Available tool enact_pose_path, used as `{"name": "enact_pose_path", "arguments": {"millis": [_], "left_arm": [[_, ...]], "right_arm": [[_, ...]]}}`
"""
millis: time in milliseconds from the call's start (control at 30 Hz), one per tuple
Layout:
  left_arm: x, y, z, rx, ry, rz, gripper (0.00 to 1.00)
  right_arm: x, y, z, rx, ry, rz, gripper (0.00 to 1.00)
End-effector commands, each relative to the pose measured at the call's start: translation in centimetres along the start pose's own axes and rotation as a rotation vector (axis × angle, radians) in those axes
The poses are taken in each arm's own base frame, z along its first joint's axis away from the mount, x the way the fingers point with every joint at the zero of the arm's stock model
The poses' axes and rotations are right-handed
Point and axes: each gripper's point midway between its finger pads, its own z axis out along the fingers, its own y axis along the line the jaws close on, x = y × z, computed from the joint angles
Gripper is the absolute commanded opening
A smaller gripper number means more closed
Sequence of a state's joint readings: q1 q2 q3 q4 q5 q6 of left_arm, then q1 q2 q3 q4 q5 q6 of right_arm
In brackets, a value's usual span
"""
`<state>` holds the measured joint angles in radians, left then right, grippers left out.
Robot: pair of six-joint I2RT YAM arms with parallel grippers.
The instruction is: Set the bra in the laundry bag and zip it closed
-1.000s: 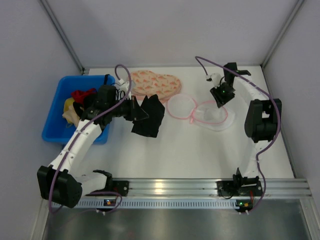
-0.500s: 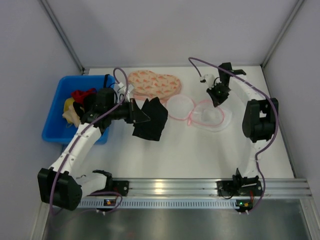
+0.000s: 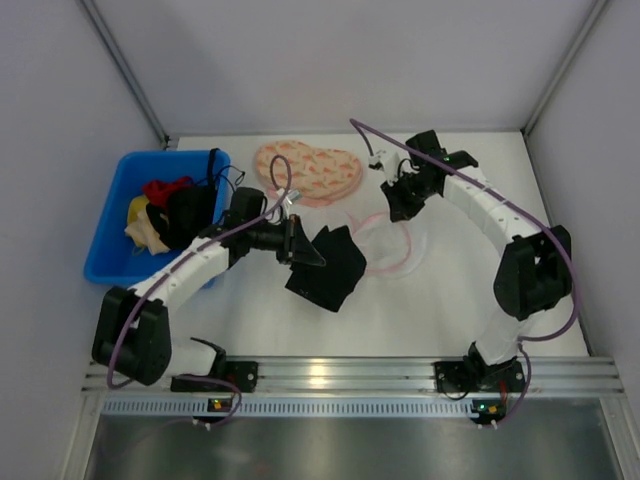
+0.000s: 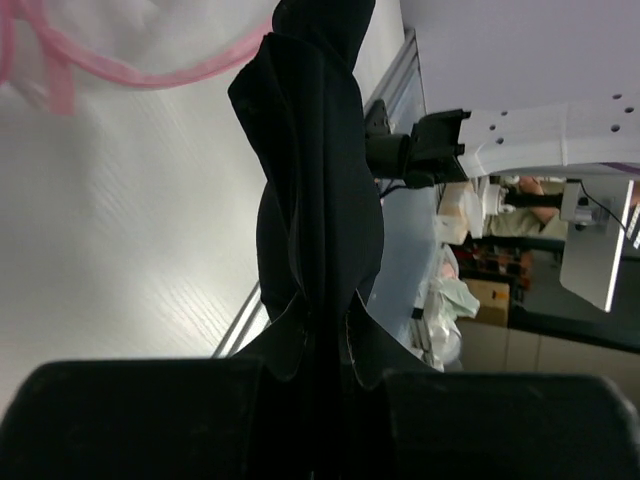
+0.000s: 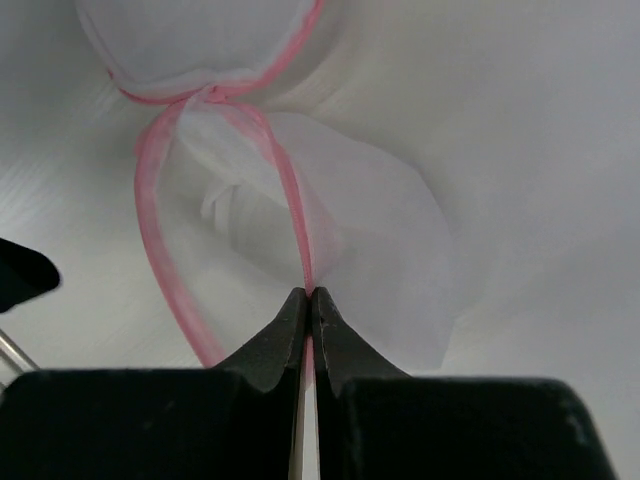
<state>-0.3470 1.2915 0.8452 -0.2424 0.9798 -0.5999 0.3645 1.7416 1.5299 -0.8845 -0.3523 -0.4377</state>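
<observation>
Hanging from the left gripper (image 3: 300, 246), the bra (image 3: 328, 268) is a soft matte black panel, folded w/ deep creases. In the left wrist view the gripper (image 4: 325, 335) is clenched on one end of the bra (image 4: 315, 200). It sits over the table (image 3: 430, 310) centre, just left of the laundry bag (image 3: 388, 245).

Bag: thin see-through white mesh w/ a pink zip rim, pulled up into a slack tent. The right gripper (image 3: 397, 205) is clamped tight on the rim. Right wrist view shows the gripper (image 5: 310, 300) pinching the pink edge, w/ the bag (image 5: 370, 230) mesh draping either side.

Vs 1 s ago: bra has shifted right and nearer the arm bases. Right arm has swung left, its jaws have closed, and the bag, flat before as two rings, is now lifted and stretched.

From above, the bra shows as a broad, roughly square panel, under and around the fingertips.

Further out: peach-pink patterned heart-shaped cloth (image 3: 310, 170) flat at the back, blue bin (image 3: 108, 250) of mixed fabric at left.
</observation>
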Motion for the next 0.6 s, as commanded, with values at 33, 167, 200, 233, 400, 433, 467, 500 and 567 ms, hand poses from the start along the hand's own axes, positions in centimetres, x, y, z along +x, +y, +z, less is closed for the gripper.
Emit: {"name": "enact_pose_path", "arguments": {"millis": [33, 167, 200, 233, 400, 433, 467, 500, 567], "left_arm": [[1.1, -2.2, 2.8, 0.133, 0.117, 0.021, 0.00], [1.9, -1.4, 5.4, 0.178, 0.204, -0.052, 0.00], [2.0, -1.4, 5.7, 0.188, 0.224, -0.086, 0.00], [1.8, -1.4, 6.0, 0.197, 0.233, -0.096, 0.00], [0.4, -0.7, 8.1, 0.221, 0.262, -0.143, 0.00], [0.2, -0.6, 8.2, 0.229, 0.263, -0.154, 0.00], [-0.1, -0.5, 8.5, 0.232, 0.265, -0.194, 0.00], [-0.5, -0.7, 8.7, 0.252, 0.256, -0.177, 0.00], [-0.9, -0.4, 8.9, 0.255, 0.256, -0.220, 0.00]], "right_arm": [[-2.7, 3.7, -1.0, -0.047, -0.110, -0.013, 0.00], [-3.1, 5.3, -0.7, -0.069, -0.129, -0.034, 0.00], [-3.4, 5.8, -0.7, -0.073, -0.142, -0.049, 0.00], [-3.5, 6.1, -0.7, -0.079, -0.145, -0.053, 0.00], [-3.2, 7.9, -1.1, -0.124, -0.166, -0.078, 0.00], [-3.3, 8.3, -1.1, -0.136, -0.173, -0.088, 0.00], [-3.0, 8.7, -1.2, -0.141, -0.176, -0.100, 0.00], [-2.8, 8.9, -1.3, -0.143, -0.178, -0.108, 0.00], [-2.5, 9.6, -1.4, -0.161, -0.185, -0.135, 0.00]]}}
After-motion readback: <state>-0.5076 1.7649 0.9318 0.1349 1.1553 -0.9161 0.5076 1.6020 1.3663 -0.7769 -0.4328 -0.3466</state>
